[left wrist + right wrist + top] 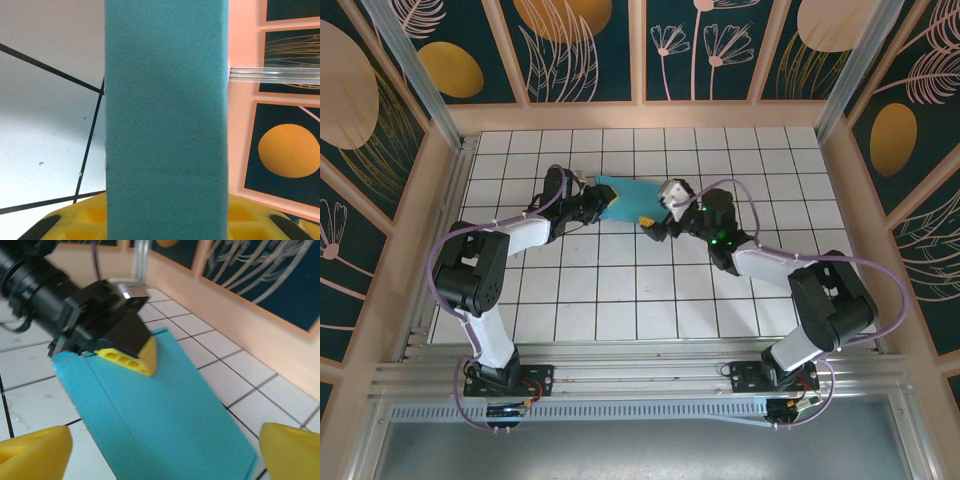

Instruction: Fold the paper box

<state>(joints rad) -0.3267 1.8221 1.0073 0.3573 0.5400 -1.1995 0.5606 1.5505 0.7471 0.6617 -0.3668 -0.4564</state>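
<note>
Two arms point(490, 265) reach in from the near edge of a white tiled counter point(620, 300), whose thin black grid lines divide it into even squares. The tiles look clean apart from a few faint specks seen in the left wrist view. Peach-coloured walls point(630, 115) close the counter in on three sides. They carry dark teal panels point(565, 45) painted with gold ovals and pale line-drawn flowers and feathers. Slanted aluminium posts point(405, 70) stand at the two far corners, and a ribbed aluminium rail point(640, 375) runs along the near edge where the arm bases are bolted. Purple cables point(445, 245) loop along both arms.

The paper box point(630, 198) sits at the middle of the far half of the counter as a flat teal rectangle, between the two arm tips. In the right wrist view a long crease runs down its length. The box's left end is held up off the tiles.

The left pincer point(598, 205) is closed on the box's left end, with one yellow finger pressed on the top face near the corner. In the left wrist view the teal sheet runs straight up the middle between the yellow fingers.

The right pincer point(650, 222) hangs at the box's right end with its yellow fingertips point(32, 455) spread wide, one to either side of the teal face, and holds nothing.
</note>
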